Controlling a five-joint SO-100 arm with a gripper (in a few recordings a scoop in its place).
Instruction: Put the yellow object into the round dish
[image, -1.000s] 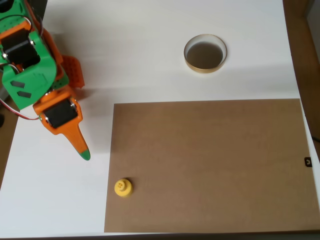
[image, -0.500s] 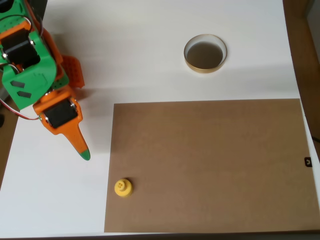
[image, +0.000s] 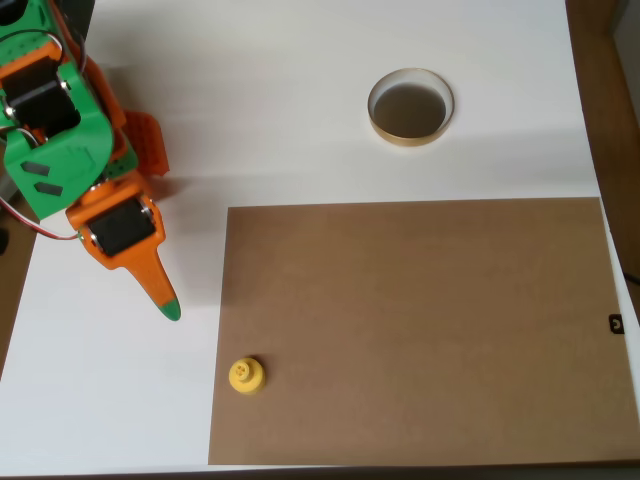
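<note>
One arm at left | hand (image: 168, 305) tip down-right, aperture unclear | yellow object (image: 246, 375) apart

White table (image: 300, 120), seen from above. A big brown board (image: 420, 330) lies flat on it, at the lower right. The dish (image: 410, 107) sits on the white part, above the board and apart from it. The yellow piece (image: 246, 375) stands on the board, close to its left edge and near the bottom corner, well apart from the dish.
</note>
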